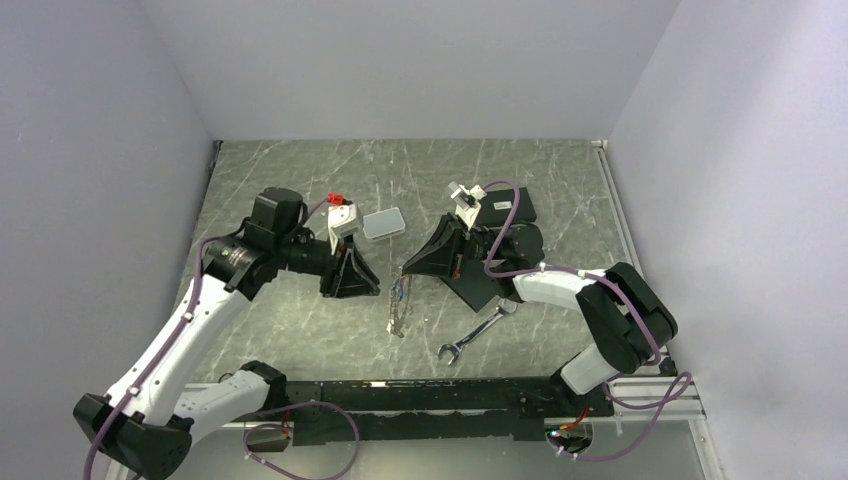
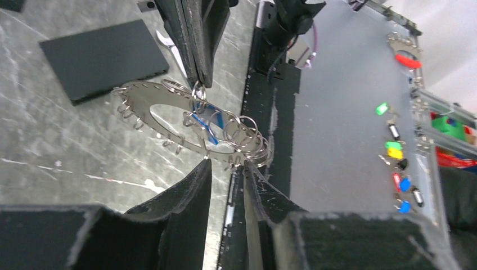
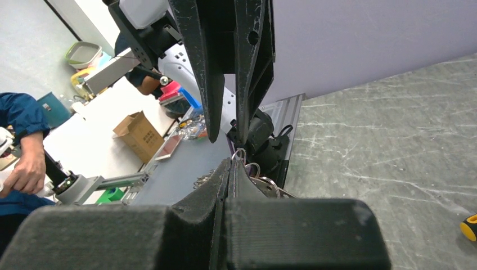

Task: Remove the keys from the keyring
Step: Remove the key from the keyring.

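Note:
The keyring point(image 2: 147, 107) is a thin grey metal disc with a big middle hole, rimmed with small wire rings and keys point(image 2: 247, 138). A blue tagged piece point(image 2: 207, 122) hangs at it. In the top view the keyring point(image 1: 399, 303) hangs edge-on between the two grippers, above the table. My right gripper point(image 3: 232, 164) is shut on one small ring point(image 3: 239, 153) of the keyring; its fingers point(image 2: 194, 50) reach down onto that ring in the left wrist view. My left gripper point(image 2: 226, 164) is open by a narrow gap, its tips at the disc's near rim.
A silver wrench point(image 1: 478, 331) lies on the marble table point(image 1: 560, 180) right of the keyring. A black flat rectangle point(image 1: 482, 287) lies under the right arm, another point(image 1: 507, 209) behind it. A pale grey box point(image 1: 384, 223) sits behind the left gripper.

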Controlling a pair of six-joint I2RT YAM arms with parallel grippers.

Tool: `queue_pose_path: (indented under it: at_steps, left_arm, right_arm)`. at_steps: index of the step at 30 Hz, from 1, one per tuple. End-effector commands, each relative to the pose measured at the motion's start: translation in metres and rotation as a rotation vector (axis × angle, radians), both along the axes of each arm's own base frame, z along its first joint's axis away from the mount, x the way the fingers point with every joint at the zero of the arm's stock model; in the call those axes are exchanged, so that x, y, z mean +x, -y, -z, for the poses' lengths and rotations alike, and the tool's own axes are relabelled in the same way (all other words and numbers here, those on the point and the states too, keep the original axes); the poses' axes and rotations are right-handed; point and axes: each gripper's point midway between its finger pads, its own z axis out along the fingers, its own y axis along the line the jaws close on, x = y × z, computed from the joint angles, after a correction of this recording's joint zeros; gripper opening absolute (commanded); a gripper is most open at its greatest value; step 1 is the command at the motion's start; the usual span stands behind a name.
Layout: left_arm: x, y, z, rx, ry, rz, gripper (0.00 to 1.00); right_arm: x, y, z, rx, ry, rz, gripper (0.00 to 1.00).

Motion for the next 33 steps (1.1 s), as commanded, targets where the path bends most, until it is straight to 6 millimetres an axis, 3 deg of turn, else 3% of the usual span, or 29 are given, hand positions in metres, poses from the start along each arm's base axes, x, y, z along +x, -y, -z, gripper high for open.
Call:
queue_pose_path:
  at_steps: [1,8,16,18,23,31,33]
  left_arm:
    - [0.022,0.004,-0.012,-0.061,0.213,-0.035,0.32]
    - [0.033,0.018,-0.013,-0.101,0.232,-0.034,0.32]
    - [0.029,0.034,-0.011,-0.12,0.223,0.022,0.32]
    - [0.027,0.036,-0.01,-0.121,0.218,0.033,0.26]
    - [0.025,0.036,-0.008,-0.107,0.193,0.033,0.01]
    - [0.023,0.025,-0.014,-0.021,0.167,-0.003,0.0]
    - [0.019,0.022,-0.012,0.007,0.135,0.002,0.0]
  right_arm:
    - [-0.01,0.01,-0.039,0.157,0.188,0.016,0.0]
    - [-0.012,0.008,-0.038,0.156,0.187,0.007,0.0]
    - [-0.012,0.007,-0.038,0.156,0.184,0.004,0.0]
    - [-0.012,0.007,-0.037,0.155,0.182,0.004,0.0]
    - [-0.012,0.007,-0.038,0.154,0.181,0.002,0.0]
    - [-0.008,0.001,-0.024,0.079,0.246,-0.031,0.0]
    - [-0.004,-0.002,-0.017,0.03,0.267,-0.048,0.15]
